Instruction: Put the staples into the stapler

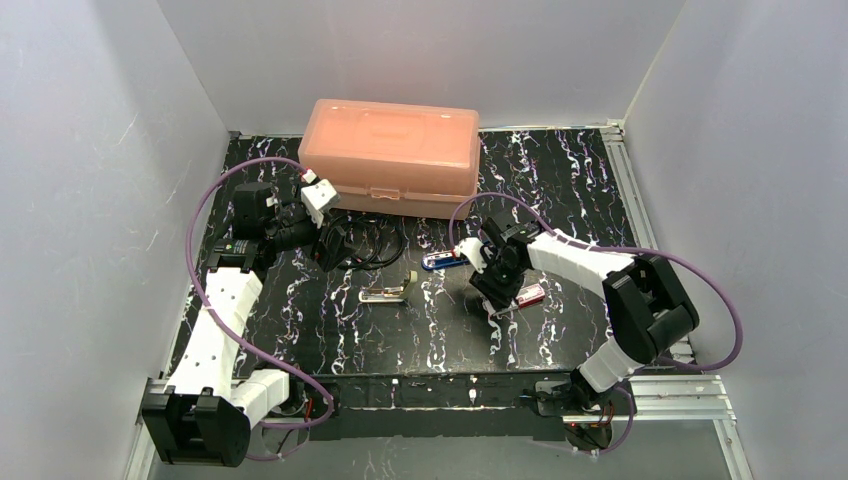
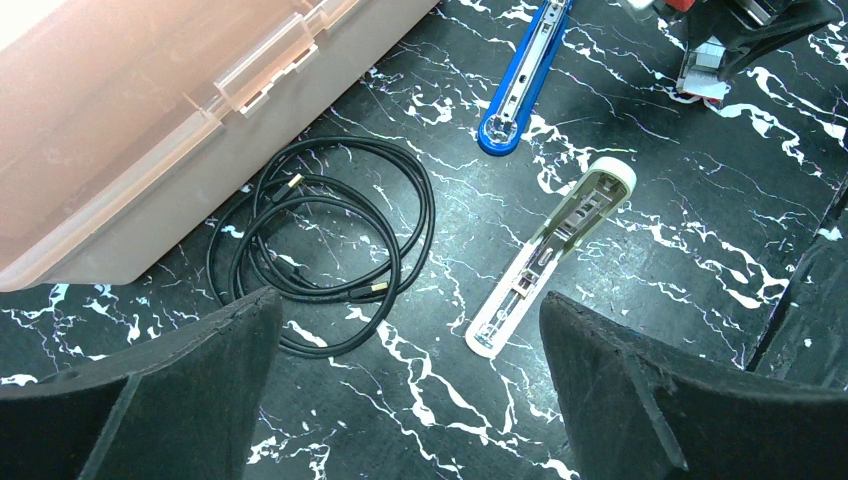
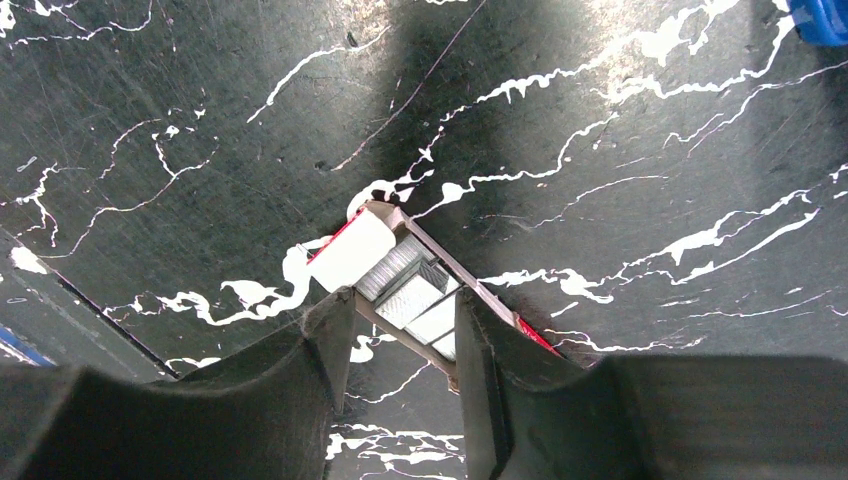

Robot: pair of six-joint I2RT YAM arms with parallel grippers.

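The staples (image 3: 400, 285) lie on the desk (image 1: 420, 340) at about 4 o'clock from its middle, a white tray of silvery strips slid partly out of a red sleeve. In the right wrist view only slivers of red show at the tray's sides, and its near end is hidden behind the fingers (image 3: 330, 340). The right hand (image 3: 400, 315) is part open over the tray, one finger beside each long side, not yet gripping it. From above, that hand (image 1: 503, 290) covers the tray's left part, so only the red end (image 1: 530, 294) is plain.

At 10 o'clock from the staples lies a blue stapler (image 1: 440, 262), near but apart; its far end is cut off in the left wrist view (image 2: 522, 80). At 9 o'clock, well apart, a white stapler (image 2: 555, 255) lies opened out, its channel facing up. Bare desk runs from the staples toward the near edge at 6 o'clock and the side rail at 3 o'clock.

The left hand (image 2: 408, 310) hangs open with fingers wide apart, holding nothing, over a coiled black cable (image 2: 320, 235). An orange case (image 1: 390, 155) sits closed along the 12 o'clock edge.
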